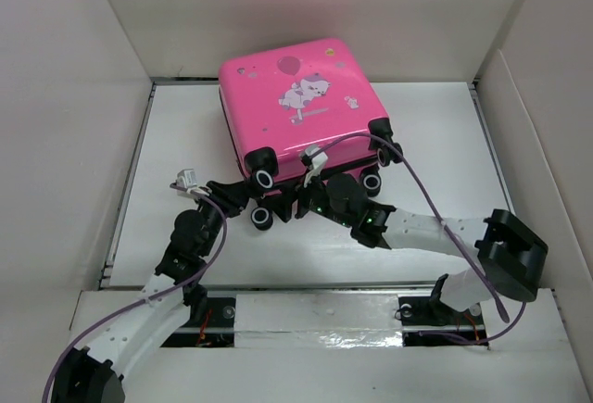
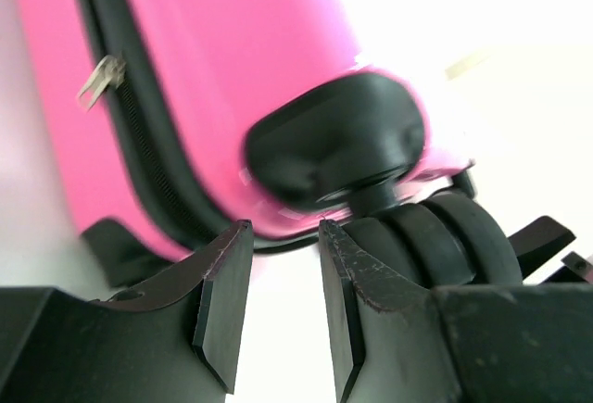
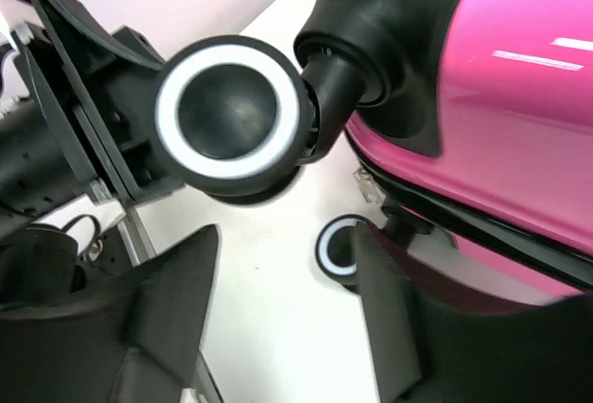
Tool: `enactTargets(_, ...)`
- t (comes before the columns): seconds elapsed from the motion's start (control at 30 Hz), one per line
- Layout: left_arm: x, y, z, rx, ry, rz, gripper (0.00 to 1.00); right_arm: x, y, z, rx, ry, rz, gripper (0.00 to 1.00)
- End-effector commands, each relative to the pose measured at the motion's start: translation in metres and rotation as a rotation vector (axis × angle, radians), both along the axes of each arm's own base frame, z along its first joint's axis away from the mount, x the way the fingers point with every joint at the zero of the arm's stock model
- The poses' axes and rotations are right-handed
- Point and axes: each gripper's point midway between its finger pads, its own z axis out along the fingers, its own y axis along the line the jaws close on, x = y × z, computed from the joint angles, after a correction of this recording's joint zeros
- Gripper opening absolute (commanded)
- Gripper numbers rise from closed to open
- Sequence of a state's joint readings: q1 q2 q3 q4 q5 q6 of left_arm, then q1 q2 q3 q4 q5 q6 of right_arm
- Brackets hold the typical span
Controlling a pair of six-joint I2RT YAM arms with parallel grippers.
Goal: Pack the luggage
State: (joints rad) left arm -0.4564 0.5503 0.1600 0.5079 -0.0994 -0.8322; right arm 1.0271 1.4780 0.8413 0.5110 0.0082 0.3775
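The luggage [image 1: 296,97], a bright-pink hard-shell suitcase, lies shut and flat on the white table [image 1: 435,134], wheels toward me. My left gripper [image 1: 248,201] sits at its near left corner. In the left wrist view the left gripper [image 2: 284,236] is open with only table between its fingers, just below a black wheel housing [image 2: 334,144] and beside a wheel [image 2: 445,236]. My right gripper [image 1: 306,201] is at the near edge between the wheels. In the right wrist view the right gripper [image 3: 287,236] stands open and empty under a white-ringed wheel [image 3: 229,111].
White walls [image 1: 74,97] box in the table on the left, back and right. A zipper pull [image 2: 100,79] hangs from the black zip trim. A second small wheel [image 3: 335,245] rests on the table by my right finger. The left arm [image 3: 56,144] is close to the right gripper.
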Motion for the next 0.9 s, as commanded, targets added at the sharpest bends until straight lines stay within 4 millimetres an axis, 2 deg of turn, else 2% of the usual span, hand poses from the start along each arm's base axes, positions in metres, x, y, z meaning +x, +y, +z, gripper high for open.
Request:
enactTargets(0.0, -0.001, -0.007, 0.058, -0.07, -0.154, -0.035, 0.32, -0.001, -0.012, 0.026, 0.018, -0.057, -0.019, 0.69)
enactTargets(0.1, -0.001, -0.008, 0.058, -0.068, -0.154, -0.04, 0.32, -0.001, -0.015, 0.038, 0.007, -0.083, -0.023, 0.73)
enactTargets(0.23, 0.0, -0.01, 0.06, -0.071, -0.161, -0.046, 0.31, 0.013, -0.021, 0.047, -0.009, -0.103, -0.085, 0.8)
enactTargets(0.33, 0.002, -0.011, 0.058, -0.069, -0.154, -0.049, 0.31, 0.014, -0.01, 0.052, -0.017, -0.116, -0.051, 0.83)
enactTargets(0.43, 0.002, -0.012, 0.057, -0.069, -0.154, -0.054, 0.31, 0.019, -0.001, 0.045, -0.036, -0.112, -0.029, 0.82)
enactTargets(0.5, 0.001, -0.012, 0.057, -0.069, -0.154, -0.054, 0.31, 0.019, 0.003, 0.05, -0.025, -0.119, -0.016, 0.79)
enactTargets(0.67, 0.0, -0.011, 0.059, -0.064, -0.159, -0.052, 0.31, 0.019, 0.006, 0.058, -0.009, -0.133, -0.006, 0.79)
enactTargets(0.7, 0.0, -0.011, 0.059, -0.063, -0.159, -0.053, 0.31, 0.02, 0.008, 0.064, -0.006, -0.142, -0.004, 0.8)
enactTargets(0.73, 0.0, -0.011, 0.059, -0.064, -0.161, -0.053, 0.31, 0.015, 0.012, 0.06, -0.018, -0.134, 0.03, 0.8)
enactTargets(0.87, 0.001, -0.011, 0.061, -0.063, -0.163, -0.055, 0.31, 0.011, 0.021, 0.068, 0.001, -0.147, 0.077, 0.82)
